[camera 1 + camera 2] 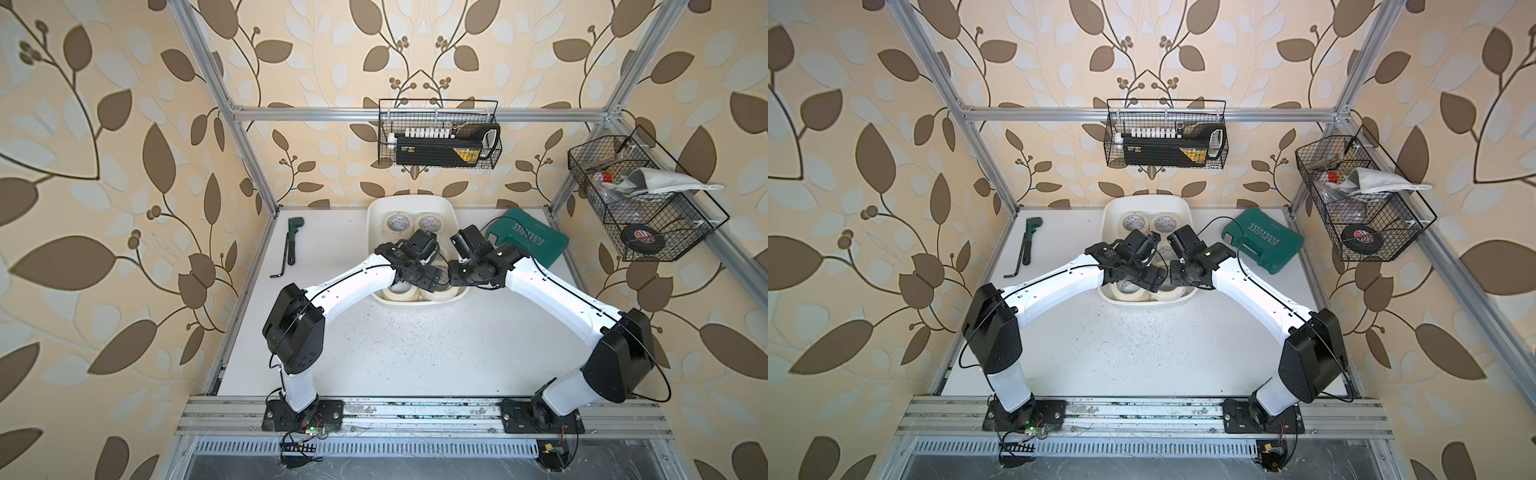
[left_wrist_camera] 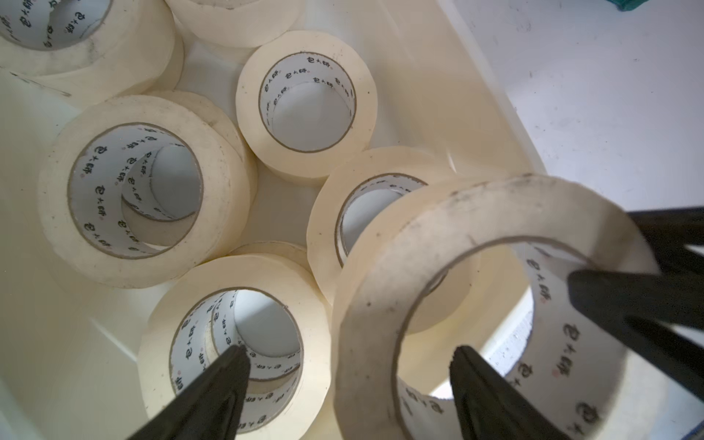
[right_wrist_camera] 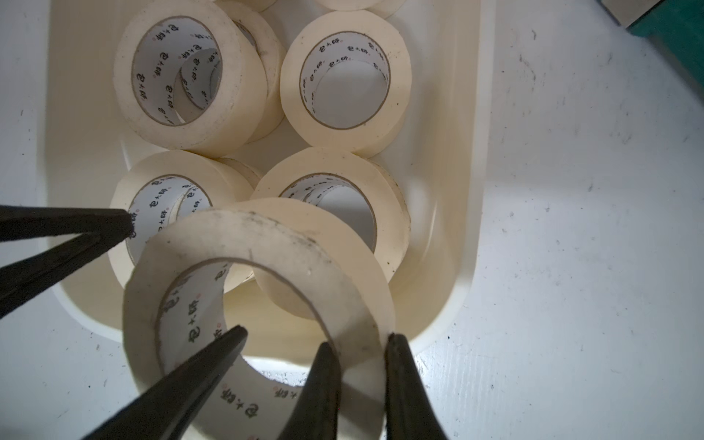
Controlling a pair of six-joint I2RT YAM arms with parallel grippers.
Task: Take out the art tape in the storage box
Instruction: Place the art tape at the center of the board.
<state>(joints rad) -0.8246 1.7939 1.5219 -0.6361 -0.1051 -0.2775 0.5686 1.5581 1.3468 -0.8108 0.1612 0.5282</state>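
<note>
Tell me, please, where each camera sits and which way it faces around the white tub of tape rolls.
Both top views: high above the arm bases, looking down at the white plastic storage box; left arm and right arm show.
Left wrist: above the box, facing its cream tape rolls; open left gripper shows.
Right wrist: likewise; right gripper pinches a lifted roll.
Shared: both wrist views show that roll.

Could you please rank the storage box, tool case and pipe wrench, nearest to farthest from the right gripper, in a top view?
1. storage box: beneath the right gripper.
2. tool case: just right of the box.
3. pipe wrench: table's far left.
</note>
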